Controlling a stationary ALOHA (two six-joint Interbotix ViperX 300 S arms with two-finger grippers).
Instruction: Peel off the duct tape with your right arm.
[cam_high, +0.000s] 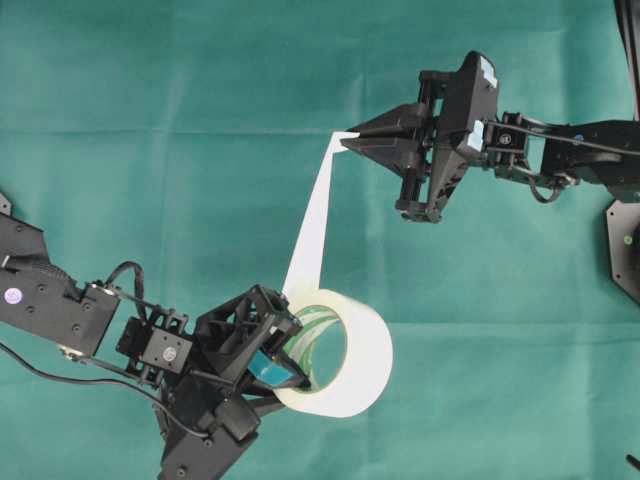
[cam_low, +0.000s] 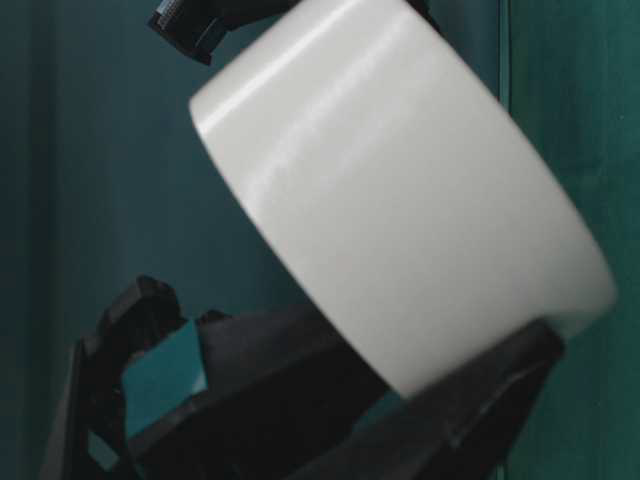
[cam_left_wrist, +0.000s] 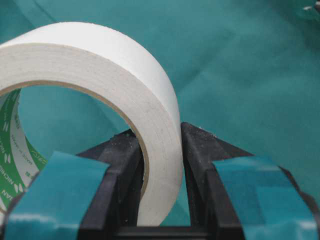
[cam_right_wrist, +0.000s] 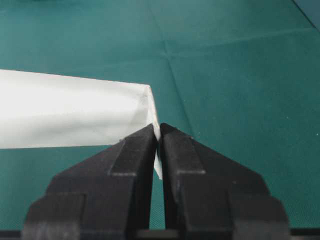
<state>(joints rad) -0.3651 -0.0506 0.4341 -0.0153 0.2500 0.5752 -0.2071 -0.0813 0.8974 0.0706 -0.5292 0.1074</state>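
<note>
Right gripper (cam_high: 350, 141) pinches strip (cam_high: 310, 225); left gripper (cam_high: 290, 352) clamps duct tape (cam_high: 350, 365).

The duct tape (cam_high: 345, 365) has a smooth white backing with a soft sheen, while its layered side edge looks matt and slightly grainy; the greenish inner core (cam_left_wrist: 11, 155) looks like printed paper. The peeled strip (cam_high: 312, 225) is thin and smooth. The surface (cam_high: 150, 130) is covered with matt green cloth, faintly creased. Both grippers look like matt black plastic, the left gripper (cam_left_wrist: 160, 195) dusty and patched with glossy blue tape (cam_left_wrist: 60, 190).
</note>
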